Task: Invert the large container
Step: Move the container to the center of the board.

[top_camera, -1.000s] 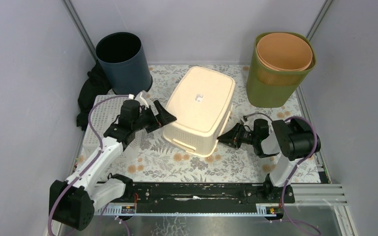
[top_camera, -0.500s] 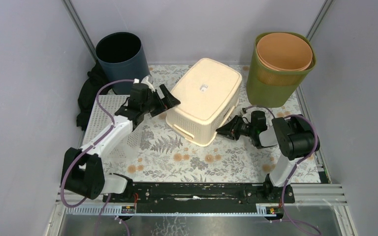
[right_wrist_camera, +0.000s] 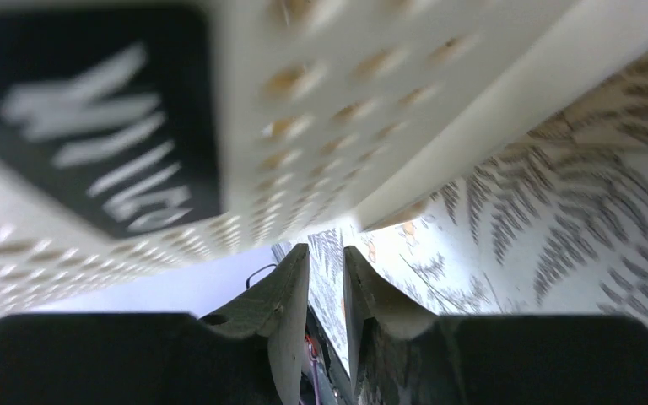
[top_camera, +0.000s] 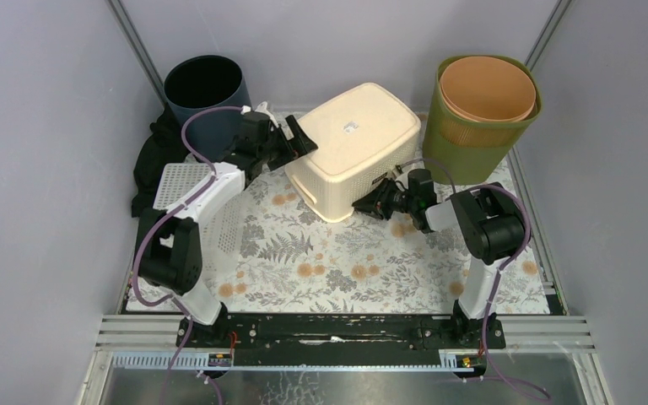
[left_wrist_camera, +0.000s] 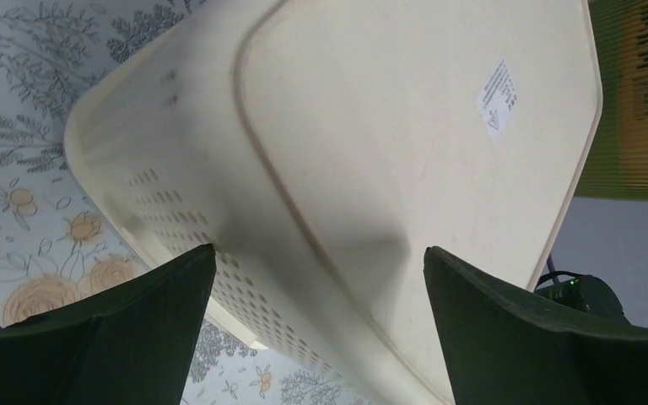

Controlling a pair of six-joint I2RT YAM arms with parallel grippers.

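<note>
The cream perforated plastic basket (top_camera: 354, 139) sat at the back of the floral-patterned worktop (top_camera: 346, 253), base uppermost with a small white label (left_wrist_camera: 498, 89) on it. It lay between the dark blue round bin (top_camera: 202, 97) and the olive-green bin (top_camera: 472, 143), which held an orange bin (top_camera: 485, 84). The left gripper (top_camera: 294, 145) stood spread wide at the basket's left side, holding nothing. The right gripper (top_camera: 364, 205) reached in low at the basket's near rim, its jaws almost together with only a thin slit; I could not tell whether they pinched the rim.
</note>
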